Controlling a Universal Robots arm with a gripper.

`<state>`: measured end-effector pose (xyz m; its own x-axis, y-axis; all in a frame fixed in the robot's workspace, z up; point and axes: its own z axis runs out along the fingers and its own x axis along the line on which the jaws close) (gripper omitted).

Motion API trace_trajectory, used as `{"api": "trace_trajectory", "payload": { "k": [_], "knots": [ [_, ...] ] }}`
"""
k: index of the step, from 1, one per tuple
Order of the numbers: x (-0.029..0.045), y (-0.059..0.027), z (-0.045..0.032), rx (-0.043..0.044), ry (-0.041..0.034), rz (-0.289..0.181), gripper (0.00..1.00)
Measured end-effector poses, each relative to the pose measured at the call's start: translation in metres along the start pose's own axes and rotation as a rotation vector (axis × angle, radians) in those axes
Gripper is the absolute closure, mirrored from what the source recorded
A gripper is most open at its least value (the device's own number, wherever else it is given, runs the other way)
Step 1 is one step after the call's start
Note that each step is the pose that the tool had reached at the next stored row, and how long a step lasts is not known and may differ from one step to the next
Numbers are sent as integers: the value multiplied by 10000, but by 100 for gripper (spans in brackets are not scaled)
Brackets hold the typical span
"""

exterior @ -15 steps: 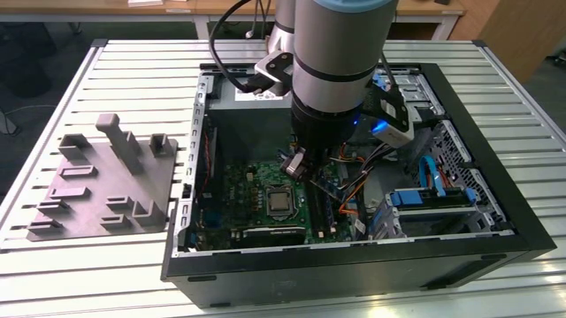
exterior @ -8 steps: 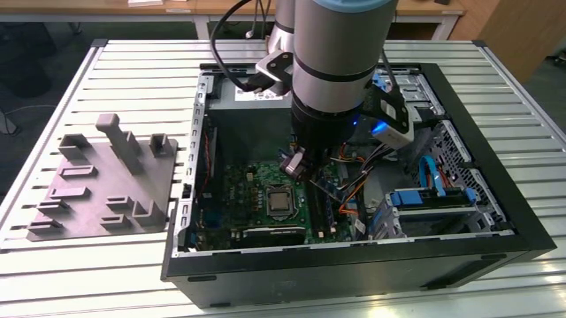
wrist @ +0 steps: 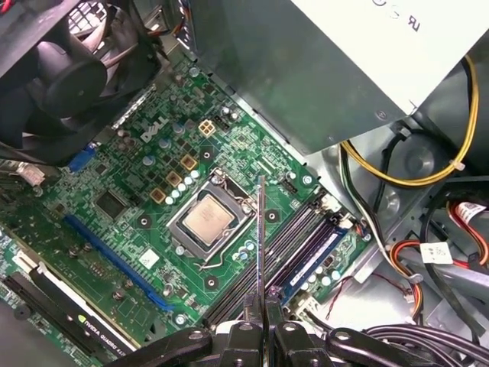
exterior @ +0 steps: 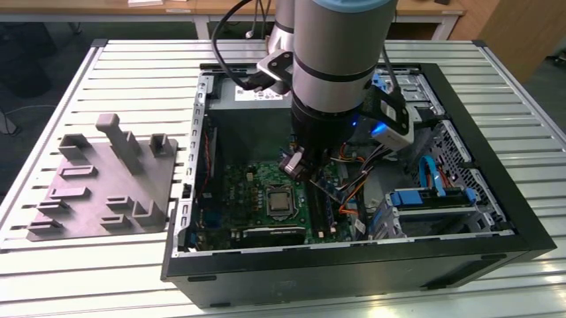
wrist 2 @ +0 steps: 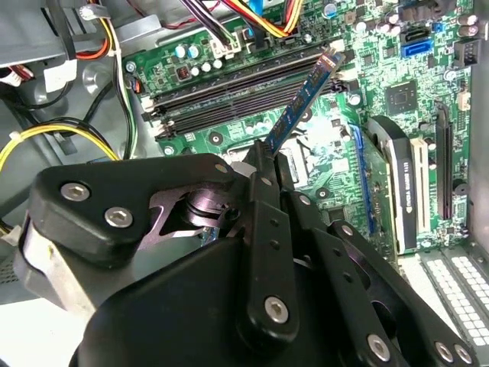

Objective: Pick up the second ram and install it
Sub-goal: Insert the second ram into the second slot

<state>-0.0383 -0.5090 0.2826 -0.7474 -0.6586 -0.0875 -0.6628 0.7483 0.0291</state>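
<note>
My gripper (exterior: 299, 171) is down inside the open computer case (exterior: 495, 199), over the green motherboard (exterior: 238, 192). It is shut on the second ram (wrist 2: 304, 101), a thin dark stick that juts out from between the fingers (wrist 2: 263, 199). In the first wrist view the ram (wrist: 260, 237) shows edge-on, rising from my gripper (wrist: 260, 297). Its far end hangs just above the row of black memory slots (wrist 2: 229, 95), tilted across them and not seated. The slots (wrist: 294, 237) lie beside the processor socket (wrist: 208, 219).
A grey parts holder (exterior: 106, 185) stands on the slatted table at the exterior view's left. The power supply (wrist: 328, 69), yellow and orange cables (wrist: 397, 180), a fan (wrist: 69, 69), a card (wrist 2: 397, 183) and a blue drive bay (exterior: 426, 197) crowd the board.
</note>
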Motion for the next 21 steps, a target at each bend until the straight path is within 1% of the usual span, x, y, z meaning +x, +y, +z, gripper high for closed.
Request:
{"api": "trace_trajectory", "payload": {
  "k": [21],
  "knots": [
    [0, 0, 2, 66, -23, 751, 86]
  ]
}}
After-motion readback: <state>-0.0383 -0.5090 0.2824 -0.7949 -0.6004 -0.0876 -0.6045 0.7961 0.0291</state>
